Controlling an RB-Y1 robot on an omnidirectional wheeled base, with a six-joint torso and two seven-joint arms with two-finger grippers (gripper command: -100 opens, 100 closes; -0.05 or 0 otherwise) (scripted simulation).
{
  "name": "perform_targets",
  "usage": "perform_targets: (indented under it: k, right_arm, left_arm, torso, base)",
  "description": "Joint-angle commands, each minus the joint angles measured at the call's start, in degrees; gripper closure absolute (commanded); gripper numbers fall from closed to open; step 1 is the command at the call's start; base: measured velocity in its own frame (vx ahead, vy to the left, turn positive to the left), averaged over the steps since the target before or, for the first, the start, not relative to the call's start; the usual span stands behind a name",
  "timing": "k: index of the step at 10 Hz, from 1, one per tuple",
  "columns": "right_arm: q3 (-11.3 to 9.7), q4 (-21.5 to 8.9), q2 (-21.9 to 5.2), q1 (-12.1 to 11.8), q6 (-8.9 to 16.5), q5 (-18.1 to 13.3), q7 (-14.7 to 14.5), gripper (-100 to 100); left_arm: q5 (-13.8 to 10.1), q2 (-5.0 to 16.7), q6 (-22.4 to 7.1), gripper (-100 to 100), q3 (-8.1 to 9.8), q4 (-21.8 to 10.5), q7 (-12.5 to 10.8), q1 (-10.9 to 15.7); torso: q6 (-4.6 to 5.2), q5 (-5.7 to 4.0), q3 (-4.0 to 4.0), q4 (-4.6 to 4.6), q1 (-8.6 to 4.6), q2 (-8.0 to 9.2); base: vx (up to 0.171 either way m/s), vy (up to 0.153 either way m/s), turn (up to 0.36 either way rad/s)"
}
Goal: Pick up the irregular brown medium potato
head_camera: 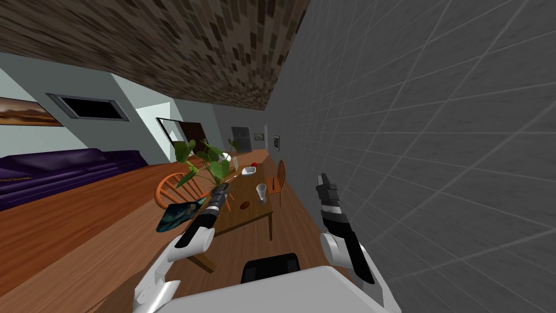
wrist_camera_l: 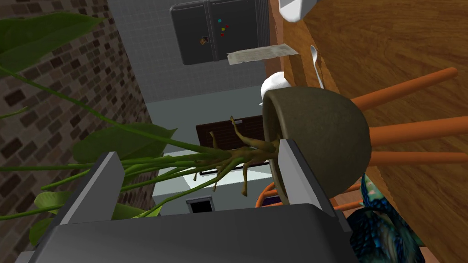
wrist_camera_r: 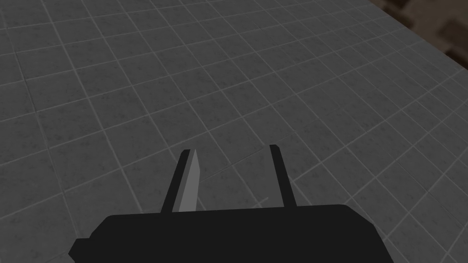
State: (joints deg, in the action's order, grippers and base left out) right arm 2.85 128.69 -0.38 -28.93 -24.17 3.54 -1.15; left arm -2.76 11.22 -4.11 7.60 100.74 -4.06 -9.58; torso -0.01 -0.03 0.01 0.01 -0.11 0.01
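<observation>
Two grippers and no grasp yet: the pick-up has not begun in any real sense. What we take for the potato (head_camera: 244,205), a small brown oval lump, lies on the brown wooden table (head_camera: 258,213) a little below the centre of the head view, just down and left of a white cup (head_camera: 261,191). It is bare and untouched, clear of both arms.

Our left gripper (head_camera: 220,190) is raised over the table's near left part. It sits left of the potato in the frame and is close to it, but it is pointed at the plant. Its jaws stand wide apart and hold nothing, though the green stems of the leafy plant (wrist_camera_l: 123,141) run through the gap. One finger is just beside the rounded olive-brown pot (wrist_camera_l: 320,137).

Our right gripper (wrist_camera_r: 231,149) hangs at the lower right of the head view, beside the grey tiled wall. Its blades are parted only narrowly, with nothing between them.

We judge the whole job remains: turning the left hand away from the plant, bringing it over the potato, closing and lifting.

As for containers, the pot holds the plant. The cup stands upright, and we cannot tell what is in it. Farther up the table a shallow white dish (head_camera: 248,170) looks empty.
</observation>
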Motion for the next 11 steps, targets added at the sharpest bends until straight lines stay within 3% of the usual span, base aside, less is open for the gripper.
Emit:
perform_targets:
  k: [1,2,4,9,11]
  right_arm:
    - [0.0,0.0,0.0,0.0,0.0,0.0,0.0,0]
    - [0.0,0.0,0.0,0.0,0.0,0.0,0.0,0]
    - [0.0,0.0,0.0,0.0,0.0,0.0,0.0,0]
    - [0.0,0.0,0.0,0.0,0.0,0.0,0.0,0]
    - [0.0,0.0,0.0,0.0,0.0,0.0,0.0,0]
  left_arm:
    - [-0.1,-0.1,-1.8,-100,0.67,-2.9,-0.5,1.4]
    - [-0.1,-0.1,-1.8,-100,0.67,-3.1,-0.5,1.4]
    - [-0.5,0.0,-5.1,-100,1.89,-7.0,-1.4,4.1]
    - [-0.8,0.0,-8.2,-100,3.05,-13.3,-2.2,6.5]
    - [-1.2,-0.2,-11.2,-100,4.1,-17.1,-3.0,8.8]
  torso:
    - [0.0,0.0,0.0,0.0,0.0,0.0]
    - [0.0,0.0,0.0,0.0,-0.01,-0.01]
    - [0.01,0.0,-0.01,0.0,-0.02,-0.02]
    - [0.0,0.0,-0.03,-0.01,-0.01,-0.05]
    - [0.0,0.0,-0.02,-0.01,0.01,-0.03]
  base:
    - [-0.003,-0.035,-0.012]
    - [-0.003,-0.029,-0.004]
    - [-0.002,-0.047,-0.017]
    - [0.002,-0.035,-0.008]
    - [0.009,-0.038,-0.02]
